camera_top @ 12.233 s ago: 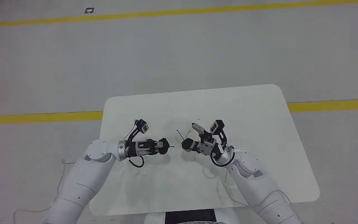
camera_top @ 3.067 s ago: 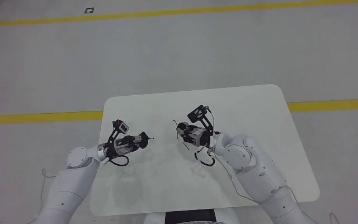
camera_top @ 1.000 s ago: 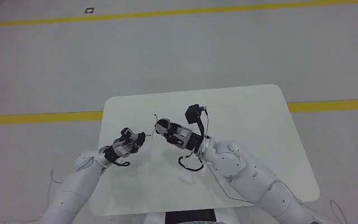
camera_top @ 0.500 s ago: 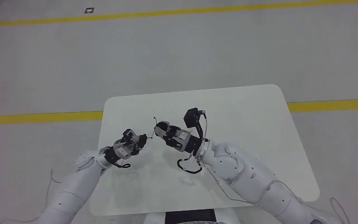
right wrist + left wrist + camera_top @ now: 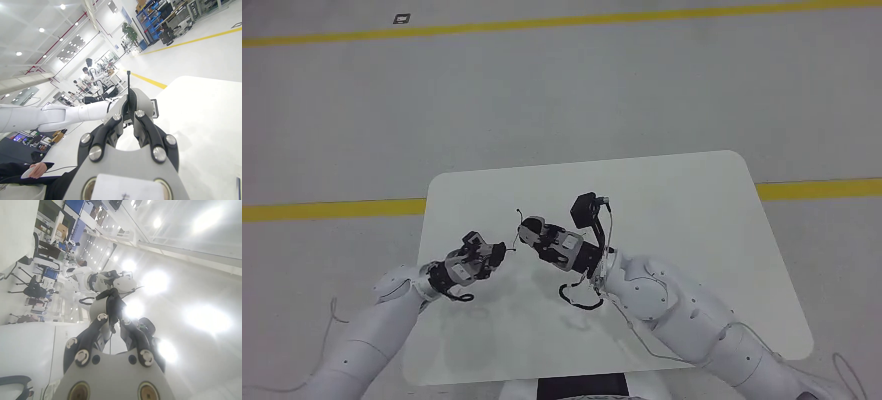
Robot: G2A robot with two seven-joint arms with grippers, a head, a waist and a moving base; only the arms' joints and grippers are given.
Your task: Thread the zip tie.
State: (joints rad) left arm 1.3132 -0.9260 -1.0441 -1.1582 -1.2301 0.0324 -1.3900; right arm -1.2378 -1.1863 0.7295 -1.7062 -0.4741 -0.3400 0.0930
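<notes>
Slowly, the gap is closing. The left gripper (image 5: 496,251) has crept rightward over the last second. Its jaws are pressed together on a dark strand (image 5: 110,340) that runs back between them toward the wrist. I take it for the tie's tail end, though I cannot tell whether it joins the rest. Three seconds ago the two grippers stood well apart. The right gripper (image 5: 129,98) has since swung across and now sits near the left one's tips, hardly shifting in the last half second. Its jaws are clamped on the zip tie (image 5: 128,83), which passes straight between them and sticks out well beyond the tips, a small blocky end outermost. That end points off to one side of the left jaws, not at them. By my judgement the threading has not yet begun, and lining up comes first.
</notes>
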